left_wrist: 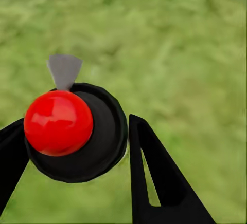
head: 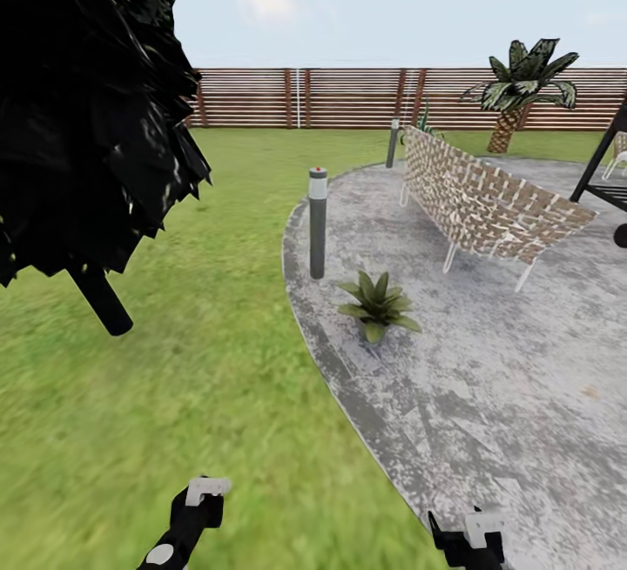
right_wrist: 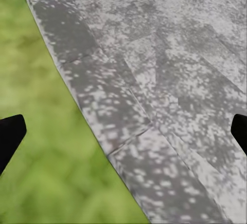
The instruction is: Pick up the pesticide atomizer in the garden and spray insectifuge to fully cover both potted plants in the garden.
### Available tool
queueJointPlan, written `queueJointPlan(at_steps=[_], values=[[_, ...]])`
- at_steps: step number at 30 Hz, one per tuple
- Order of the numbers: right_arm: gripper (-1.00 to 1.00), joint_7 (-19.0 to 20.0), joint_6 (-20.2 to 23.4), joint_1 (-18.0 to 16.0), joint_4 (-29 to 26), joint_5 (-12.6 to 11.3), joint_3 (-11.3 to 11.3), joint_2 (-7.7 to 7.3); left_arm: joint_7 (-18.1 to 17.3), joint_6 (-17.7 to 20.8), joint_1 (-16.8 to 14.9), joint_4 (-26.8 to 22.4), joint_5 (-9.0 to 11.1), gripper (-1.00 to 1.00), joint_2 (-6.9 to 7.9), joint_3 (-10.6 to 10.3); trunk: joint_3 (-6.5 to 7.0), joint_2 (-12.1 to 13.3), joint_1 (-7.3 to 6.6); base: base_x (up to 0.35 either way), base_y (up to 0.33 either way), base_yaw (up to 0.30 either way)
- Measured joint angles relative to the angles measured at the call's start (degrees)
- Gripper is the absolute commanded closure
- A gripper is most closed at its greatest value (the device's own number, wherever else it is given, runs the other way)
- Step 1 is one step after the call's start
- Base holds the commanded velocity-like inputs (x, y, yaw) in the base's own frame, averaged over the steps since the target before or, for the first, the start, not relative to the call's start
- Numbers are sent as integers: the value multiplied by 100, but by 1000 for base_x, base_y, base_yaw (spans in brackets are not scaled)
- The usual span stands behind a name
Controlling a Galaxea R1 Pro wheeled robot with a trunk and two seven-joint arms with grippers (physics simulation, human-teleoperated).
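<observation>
Nearest cam, bottom of head view: left gripper (head: 202, 495) low over lawn (head: 174, 396), right gripper (head: 470, 535) at grass/patio edge. Left wrist view: fingers (left_wrist: 154, 183) spread apart, nothing between them but a round black part w/ red ball (left_wrist: 57, 123) and small grey tab behind, grass beneath. Right wrist view: finger tips (right_wrist: 10, 134) far apart at frame edges, clearly open, empty, over curved border where grass meets grey stone patio (right_wrist: 170, 80).

One potted plant (head: 377, 305) on patio near its curved edge, ahead and btwn the arms, upright, green leaves in small grey pot. Grey bollard lamp (head: 318, 222) just behind it at patio rim; 2nd bollard further back. Woven bench (head: 488, 200) on patio to right. Palm (head: 518, 91) by brown slatted fence (head: 348, 98) at back. Big dark tree (head: 87, 100) upper left over lawn.
</observation>
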Motion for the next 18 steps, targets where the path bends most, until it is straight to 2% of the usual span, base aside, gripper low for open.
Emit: queueJointPlan(at_steps=[4,13,18], values=[[-100,0,-2,0,-6,0,0,0,0,0,0,0,-3,100,0,-1,0,0,0,311,123,-1],[-100,6,-2,0,-7,0,1,8,0,-1,0,1,-3,100,0,0,0,0,-1,336,10,-5],[-100,13,-1,2,-9,0,0,8,0,-1,-1,2,-3,100,-1,0,14,0,0,261,0,-175]])
